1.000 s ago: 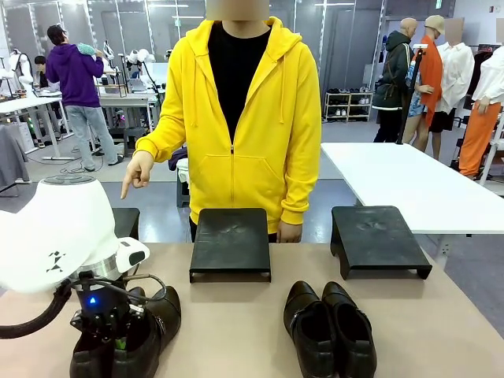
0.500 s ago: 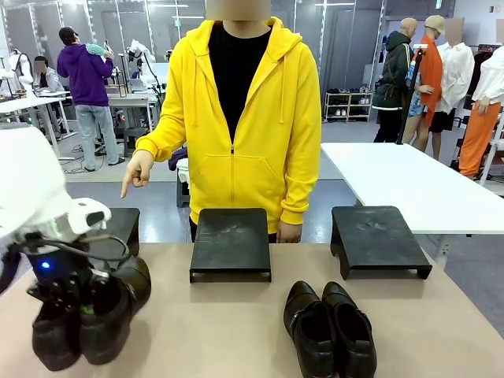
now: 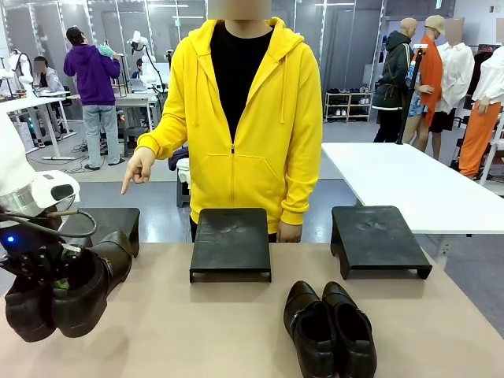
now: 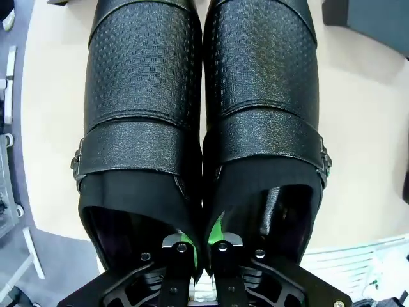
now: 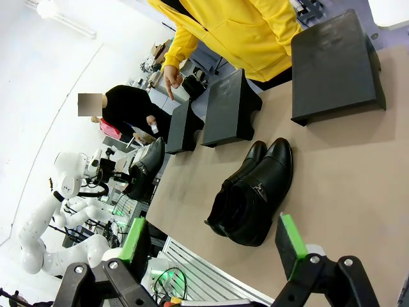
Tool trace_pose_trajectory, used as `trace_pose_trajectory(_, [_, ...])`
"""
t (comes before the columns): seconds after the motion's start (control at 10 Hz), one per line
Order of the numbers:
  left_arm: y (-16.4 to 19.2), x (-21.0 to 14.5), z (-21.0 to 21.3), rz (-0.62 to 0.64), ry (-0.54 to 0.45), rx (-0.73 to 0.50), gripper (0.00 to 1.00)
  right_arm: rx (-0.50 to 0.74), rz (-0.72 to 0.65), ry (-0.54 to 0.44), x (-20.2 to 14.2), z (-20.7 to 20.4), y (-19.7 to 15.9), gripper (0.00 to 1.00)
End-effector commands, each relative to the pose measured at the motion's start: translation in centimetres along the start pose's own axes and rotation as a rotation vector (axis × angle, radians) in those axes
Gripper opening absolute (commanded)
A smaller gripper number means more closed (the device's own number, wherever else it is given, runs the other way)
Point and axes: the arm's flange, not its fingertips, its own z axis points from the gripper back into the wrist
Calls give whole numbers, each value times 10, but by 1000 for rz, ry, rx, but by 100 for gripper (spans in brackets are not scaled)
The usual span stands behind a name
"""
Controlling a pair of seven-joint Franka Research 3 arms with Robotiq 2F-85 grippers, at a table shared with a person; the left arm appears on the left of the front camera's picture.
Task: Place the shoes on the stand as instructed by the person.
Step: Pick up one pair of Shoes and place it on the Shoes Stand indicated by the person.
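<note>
My left gripper is shut on the touching inner walls of a pair of black shoes, held off the table near its left edge. In the left wrist view the green pads pinch the two shoes together at their openings. A second pair of shoes lies on the table at the front right, also seen as a dark pair beyond my open right gripper. The person in the yellow hoodie points a hand down at the left stand.
Three low black stands line the table's far edge: the left one, a middle stand and a right stand. The person's other hand rests behind the middle stand. A white table stands at the back right.
My left gripper has lifted the pair of shoes off the table and carried it left and up, closer to the left stand. The person's pointing hand and the second pair have stayed put.
</note>
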Motion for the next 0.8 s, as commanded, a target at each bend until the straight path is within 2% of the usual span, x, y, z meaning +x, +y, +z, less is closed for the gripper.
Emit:
trace_pose_trajectory(0.0, [4,2,13,-99,-16,-63,0,7,8,0,2,0,1,100])
trace_pose_trajectory(0.1, [0,0,0,0,0,0,0,7,8,0,2,0,1,100])
trace_pose_trajectory(0.6, [0,0,0,0,0,0,0,7,8,0,2,0,1,100])
trace_pose_trajectory(0.7, [4,-2,-7,-19,19,-5,7,7,8,0,2,0,1,100])
